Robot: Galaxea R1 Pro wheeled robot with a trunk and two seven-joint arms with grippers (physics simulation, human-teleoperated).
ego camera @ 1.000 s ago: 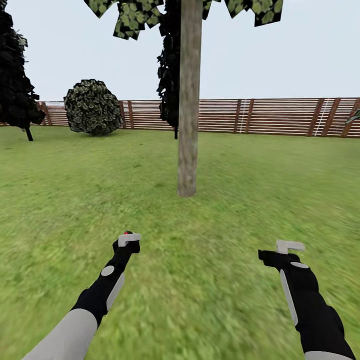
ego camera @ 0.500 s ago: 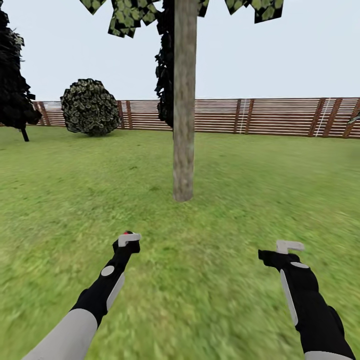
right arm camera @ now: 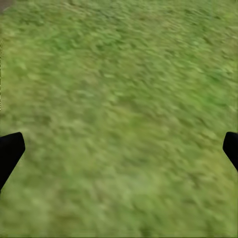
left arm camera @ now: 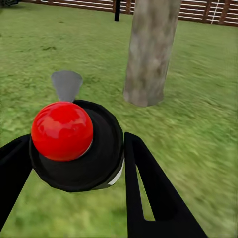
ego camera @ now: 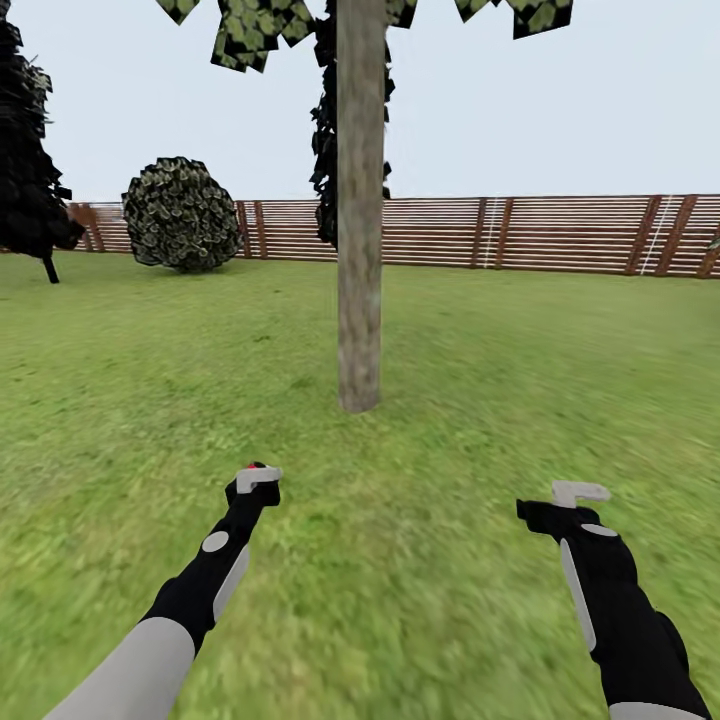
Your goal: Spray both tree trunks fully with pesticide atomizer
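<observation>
The pesticide atomizer (left arm camera: 94,158), a black body with a round red top, sits between the fingers of my left gripper (left arm camera: 79,173), which is shut on it. In the head view it shows as a red speck (ego camera: 257,466) at the tip of that gripper (ego camera: 258,480). A thick grey-brown tree trunk (ego camera: 360,250) stands on the grass straight ahead, a short way beyond the left gripper; the left wrist view faces it (left arm camera: 148,49). My right gripper (ego camera: 575,495) is open and holds nothing; its fingertips frame bare grass (right arm camera: 119,148).
Green lawn (ego camera: 500,380) spreads all around. A brown slat fence (ego camera: 540,232) closes the far side. A round bush (ego camera: 180,212) and a dark cypress (ego camera: 30,160) stand at the back left. Another dark cypress (ego camera: 325,180) rises behind the trunk.
The whole view has shifted: the trunk now sits further left and lower in the picture, closer to me. Both arms keep their pose, and the left gripper still holds the atomizer.
</observation>
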